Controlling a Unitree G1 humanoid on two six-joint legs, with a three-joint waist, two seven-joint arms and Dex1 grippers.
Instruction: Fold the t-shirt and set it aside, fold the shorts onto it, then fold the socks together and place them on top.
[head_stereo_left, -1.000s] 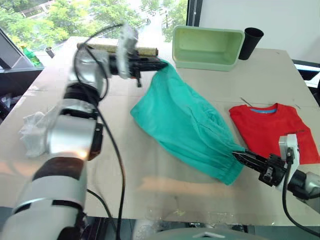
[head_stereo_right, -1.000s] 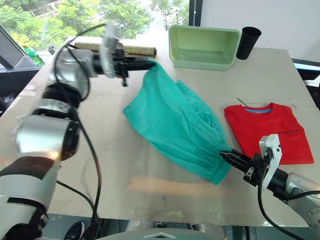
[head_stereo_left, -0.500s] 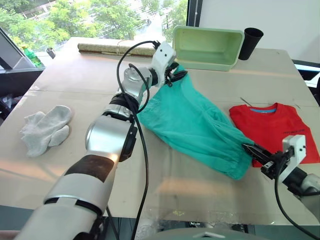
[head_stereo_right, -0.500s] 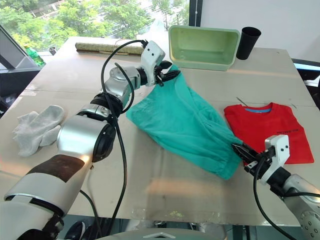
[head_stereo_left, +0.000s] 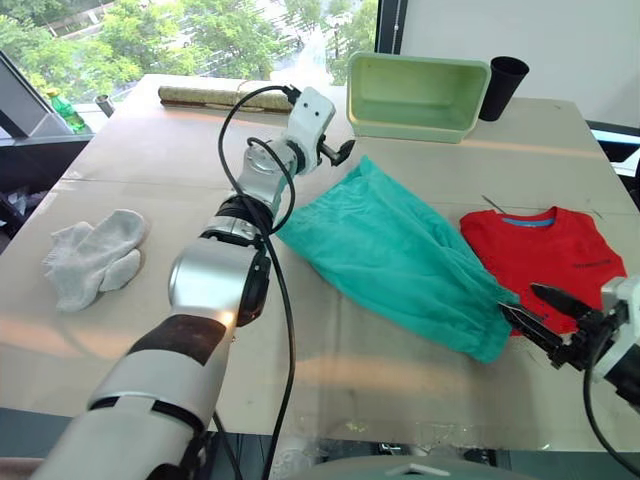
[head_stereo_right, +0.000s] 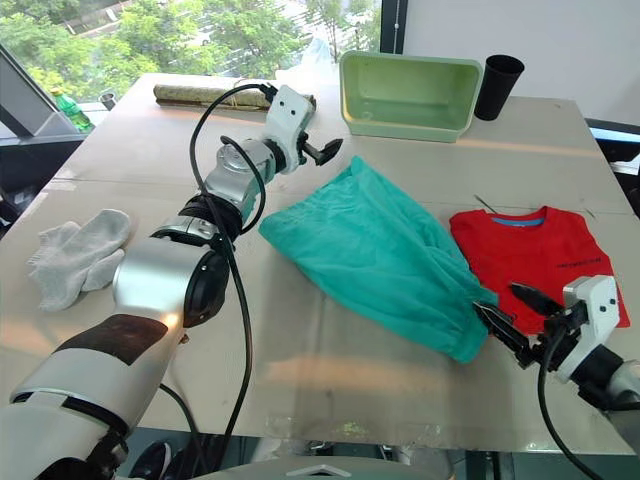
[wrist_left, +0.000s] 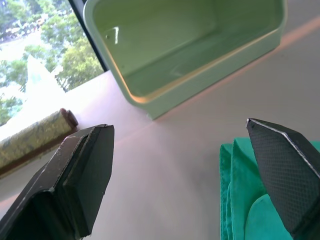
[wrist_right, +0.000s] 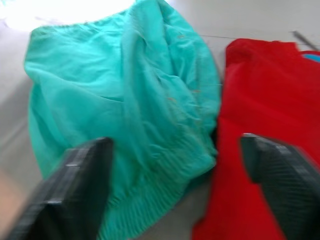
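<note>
The teal shorts lie spread diagonally across the middle of the table, free of both grippers. Their near right end rests against the left edge of the folded red t-shirt. My left gripper hangs open just above the far corner of the shorts. Open as well, my right gripper hovers just right of the shorts' near hem, over the t-shirt's front corner. The grey socks lie in a loose heap at the table's left.
A pale green bin stands at the back of the table, close beyond the left gripper, with a black cup to its right. A patterned roll lies at the far left. The table's front edge runs near the right gripper.
Both grippers have opened and let go of the shorts, which dropped flat onto the table. The right gripper has drawn back to the right.
</note>
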